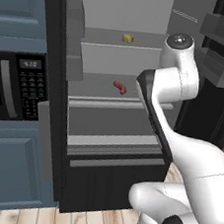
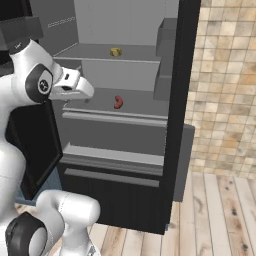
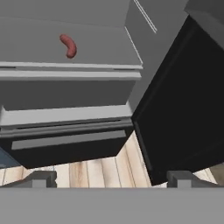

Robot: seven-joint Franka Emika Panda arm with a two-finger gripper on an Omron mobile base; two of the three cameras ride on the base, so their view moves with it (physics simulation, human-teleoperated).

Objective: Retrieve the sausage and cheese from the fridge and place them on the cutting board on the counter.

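Observation:
The fridge [image 1: 110, 183] stands open, its grey shelves showing. A reddish-brown sausage [image 1: 120, 87] [image 2: 118, 102] [image 3: 68, 46] lies on the middle shelf. The small yellow cheese [image 1: 127, 38] [image 2: 115, 51] sits on the shelf above it. My gripper [image 3: 113, 179] is open and holds nothing; it hangs in front of the fridge, below and to the right of the sausage in the hand view. In the right base view my white hand [image 2: 75, 85] hovers left of the sausage, short of the shelf. The cutting board and the counter are out of view.
A black microwave [image 1: 12, 87] sits in blue cabinets left of the fridge. Open fridge doors with grey bins [image 1: 219, 67] [image 2: 165, 55] flank the shelves. The black lower drawer [image 2: 115, 195] is beneath. Wooden floor [image 2: 215, 210] and a tiled wall [image 2: 225, 75] lie to the right.

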